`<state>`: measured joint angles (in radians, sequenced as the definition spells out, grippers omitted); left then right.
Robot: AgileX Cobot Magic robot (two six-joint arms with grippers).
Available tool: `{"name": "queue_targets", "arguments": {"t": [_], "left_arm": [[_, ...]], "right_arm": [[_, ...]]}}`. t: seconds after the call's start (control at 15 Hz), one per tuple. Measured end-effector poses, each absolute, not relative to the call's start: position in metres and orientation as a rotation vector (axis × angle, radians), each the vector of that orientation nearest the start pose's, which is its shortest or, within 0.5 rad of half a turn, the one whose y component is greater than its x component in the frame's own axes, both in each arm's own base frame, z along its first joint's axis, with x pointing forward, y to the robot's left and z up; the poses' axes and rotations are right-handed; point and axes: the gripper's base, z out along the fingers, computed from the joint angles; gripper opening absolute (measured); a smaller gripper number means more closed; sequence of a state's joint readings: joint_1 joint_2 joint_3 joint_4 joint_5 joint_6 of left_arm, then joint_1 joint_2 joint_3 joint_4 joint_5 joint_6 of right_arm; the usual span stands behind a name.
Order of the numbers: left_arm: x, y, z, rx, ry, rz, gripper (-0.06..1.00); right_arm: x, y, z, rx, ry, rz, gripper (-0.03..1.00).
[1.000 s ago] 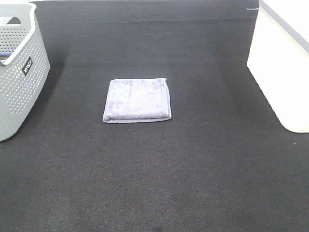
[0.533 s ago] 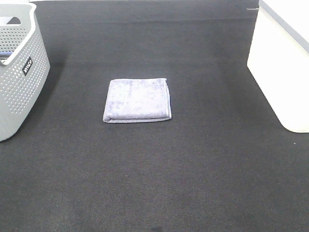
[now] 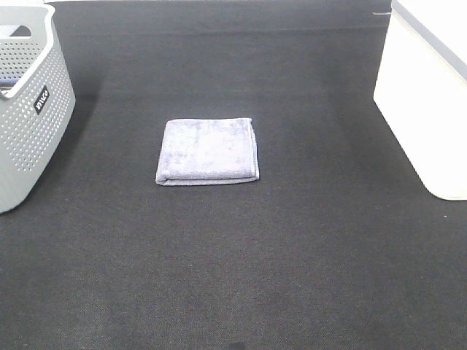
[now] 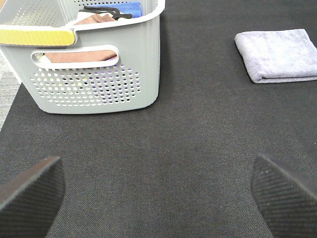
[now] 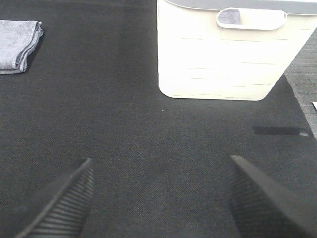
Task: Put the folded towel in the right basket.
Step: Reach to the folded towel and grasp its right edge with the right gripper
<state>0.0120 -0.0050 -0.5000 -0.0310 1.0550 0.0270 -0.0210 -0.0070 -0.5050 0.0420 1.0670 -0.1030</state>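
A folded lavender towel [image 3: 208, 151] lies flat on the dark mat in the middle of the exterior high view. It also shows in the left wrist view [image 4: 277, 47] and at the edge of the right wrist view [image 5: 17, 45]. The right basket [image 3: 430, 95] is white and stands at the right edge; the right wrist view shows its wall and handle slot [image 5: 228, 54]. My left gripper [image 4: 156, 193] is open and empty, well short of the towel. My right gripper [image 5: 161, 198] is open and empty, in front of the white basket. Neither arm shows in the exterior high view.
A grey perforated basket [image 3: 29, 109] stands at the left edge; the left wrist view shows it [image 4: 89, 74] holding brown cloth, a blue item and a black object. The dark mat [image 3: 233, 277] covers most of the table.
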Motion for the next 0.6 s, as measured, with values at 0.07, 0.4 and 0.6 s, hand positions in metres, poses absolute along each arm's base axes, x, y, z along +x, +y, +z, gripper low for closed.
{"name": "queue_targets", "arguments": {"t": [0.07,0.4,0.6], "left_arm": [[-0.0054,-0.0025,0.2777,0.017,2.033,-0.013,0.97],[-0.0054,-0.0025,0.2777,0.017,2.033,-0.013,0.97],[-0.0054,-0.0025,0.2777,0.017,2.033,-0.013,0.97]], "right_arm": [[-0.0068,0.0035,0.2782,-0.086,2.036,-0.028,0.7],[-0.0068,0.0035,0.2782,-0.086,2.036,-0.028,0.7],[-0.0068,0.0035,0.2782,-0.086,2.036,-0.028,0.7]]}}
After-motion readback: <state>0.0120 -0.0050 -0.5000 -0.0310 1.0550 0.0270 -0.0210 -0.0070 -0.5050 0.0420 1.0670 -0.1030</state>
